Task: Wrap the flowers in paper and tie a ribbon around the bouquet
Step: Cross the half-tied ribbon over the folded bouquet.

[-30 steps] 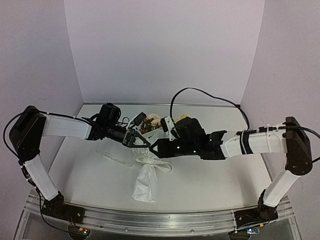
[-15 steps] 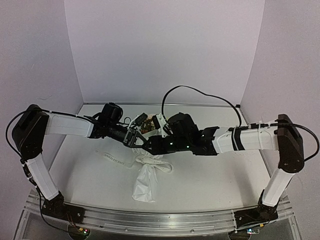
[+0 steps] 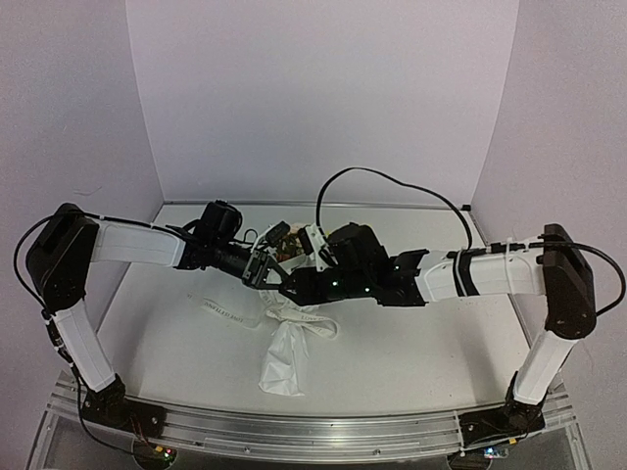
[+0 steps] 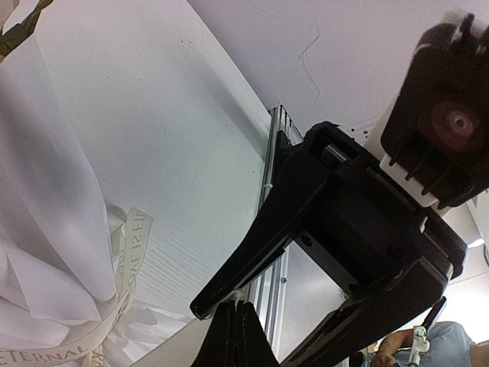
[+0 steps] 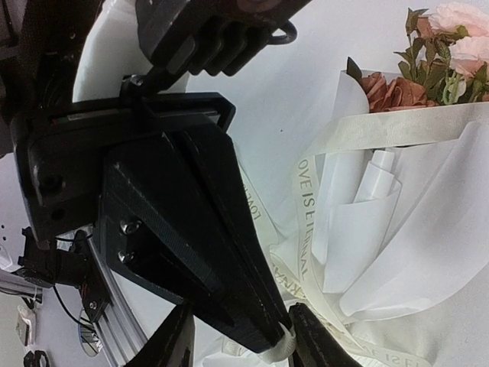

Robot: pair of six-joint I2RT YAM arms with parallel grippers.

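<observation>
Paper [image 5: 428, 229] white. Ribbon [image 5: 306, 206] cream, dark letters. Flowers [image 5: 458, 46] pink, maybe dull orange; leaves [image 5: 456, 88] green. Walls [image 3: 294, 98] pale purple.

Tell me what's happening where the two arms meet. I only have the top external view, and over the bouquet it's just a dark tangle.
Observer: On the right wrist view, the left fingers are pressed shut, with a cream loop of the ribbon at their tip.
Operator: Have the right fingers closed on it?
Observer: No. The right fingers stand open, one on either side of that tip.
Operator: Is any ribbon on the wrap itself?
Observer: Yes, a band of it lies across the paper just below the flowers.
Operator: Which ribbon is that?
Observer: The lettered one; up close it reads LOVE IS ETERNAL.
</observation>
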